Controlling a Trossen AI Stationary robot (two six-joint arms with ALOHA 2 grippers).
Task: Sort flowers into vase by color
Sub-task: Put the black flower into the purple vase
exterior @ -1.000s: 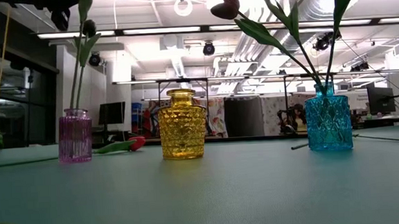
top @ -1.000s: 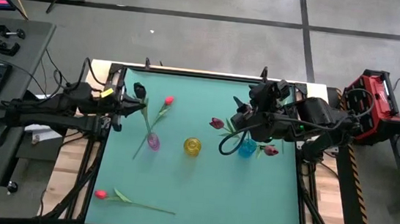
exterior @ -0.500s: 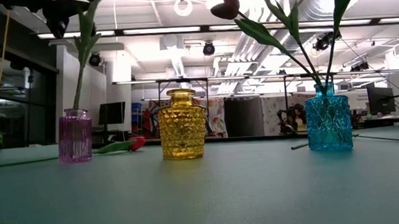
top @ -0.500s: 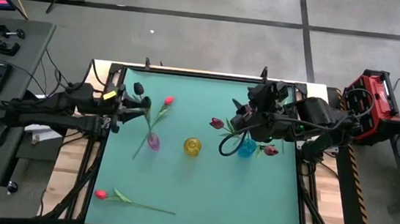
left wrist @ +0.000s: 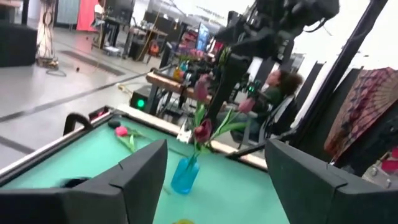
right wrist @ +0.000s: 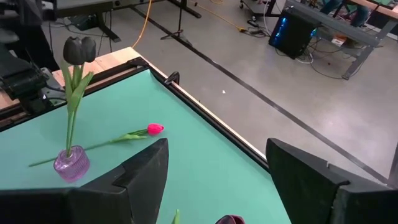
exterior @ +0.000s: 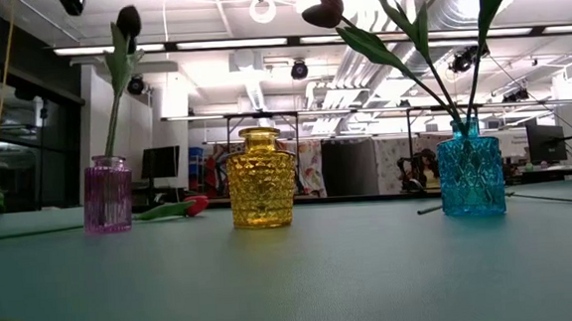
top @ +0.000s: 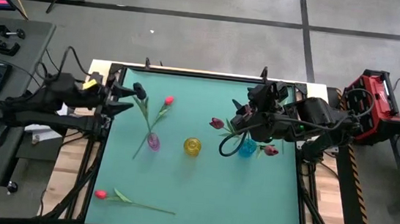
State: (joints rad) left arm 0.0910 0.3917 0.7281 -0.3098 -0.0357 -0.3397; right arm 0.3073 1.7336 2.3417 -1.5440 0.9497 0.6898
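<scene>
Jaws of the left gripper [top: 122, 98] stand spread and empty at the left edge of the worktop in the overhead frame, just beside the near-black tulip [top: 139, 90] without touching it. Those of the right gripper [top: 237, 120] look parted too, hovering right of centre over the blue vase [top: 247, 148]. Between the arms stretches the green worktop [top: 199, 193]. On it sits the blue vase holding maroon tulips [top: 216, 123], then the yellow vase [top: 192, 146] mid-frame, empty, and the pink vase [top: 153, 142] left of it, carrying the near-black tulip upright. One red-pink tulip [top: 168, 101] lies behind the pink vase; another [top: 101, 194] lies at lower left.
</scene>
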